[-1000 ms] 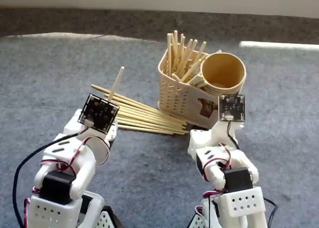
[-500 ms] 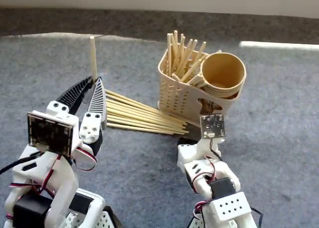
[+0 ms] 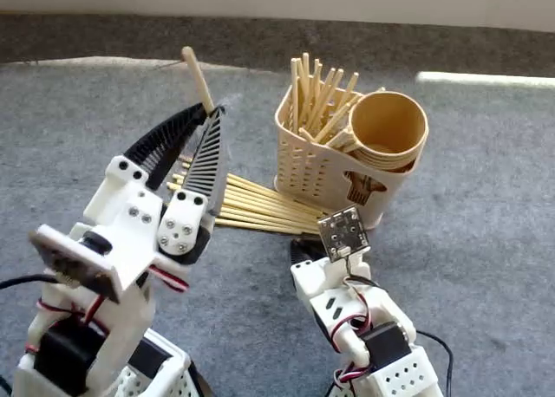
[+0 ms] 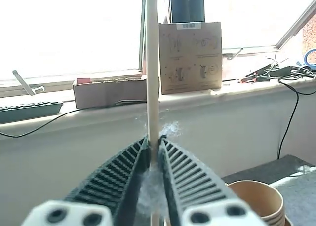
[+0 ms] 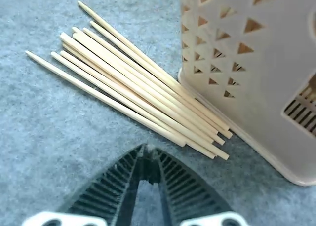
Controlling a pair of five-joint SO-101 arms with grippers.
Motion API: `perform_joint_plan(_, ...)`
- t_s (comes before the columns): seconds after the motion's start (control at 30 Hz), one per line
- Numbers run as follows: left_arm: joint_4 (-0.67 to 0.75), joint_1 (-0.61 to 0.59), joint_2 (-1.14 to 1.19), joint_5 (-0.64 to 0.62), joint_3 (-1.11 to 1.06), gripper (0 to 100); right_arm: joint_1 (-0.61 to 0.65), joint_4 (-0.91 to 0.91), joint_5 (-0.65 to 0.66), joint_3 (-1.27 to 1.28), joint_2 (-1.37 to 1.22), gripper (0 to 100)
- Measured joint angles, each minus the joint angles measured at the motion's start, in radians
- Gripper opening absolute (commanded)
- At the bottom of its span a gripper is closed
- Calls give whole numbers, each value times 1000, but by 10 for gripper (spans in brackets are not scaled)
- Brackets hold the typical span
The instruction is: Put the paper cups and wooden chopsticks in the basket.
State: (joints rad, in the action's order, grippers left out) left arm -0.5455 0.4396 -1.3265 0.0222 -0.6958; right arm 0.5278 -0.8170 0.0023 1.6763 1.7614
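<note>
My left gripper (image 3: 209,113) is raised beside the basket (image 3: 323,173) and shut on one wooden chopstick (image 3: 197,78), which sticks up past its tips (image 4: 152,63). The cream basket holds several upright chopsticks (image 3: 316,94) and a stack of paper cups (image 3: 388,128); the cup rim (image 4: 256,196) also shows to the right of the left gripper. A pile of loose chopsticks (image 3: 260,205) lies on the grey carpet against the basket's foot (image 5: 143,95). My right gripper (image 5: 147,163) is shut and empty, low over the carpet just short of that pile, near the basket wall (image 5: 256,63).
Grey carpet (image 3: 486,224) covers the floor around the basket, with open room on its right. A darker strip and pale wall run along the back (image 3: 260,29). A windowsill with a cardboard box (image 4: 190,56) and cables lies far behind.
The left arm lifted its chopstick off the pile and swung it up and right toward the basket. The right arm drew back from the basket and dropped lower.
</note>
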Motion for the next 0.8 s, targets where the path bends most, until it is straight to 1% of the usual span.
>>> perform_joint_plan(0.2,161,41,193,0,0,7,2,-3,9,0,3,5)
perform_joint_plan(0.43,304,80,324,0,0,7,2,-3,15,0,3,5)
perform_joint_plan(0.8,440,80,494,0,0,7,2,-3,15,0,3,5)
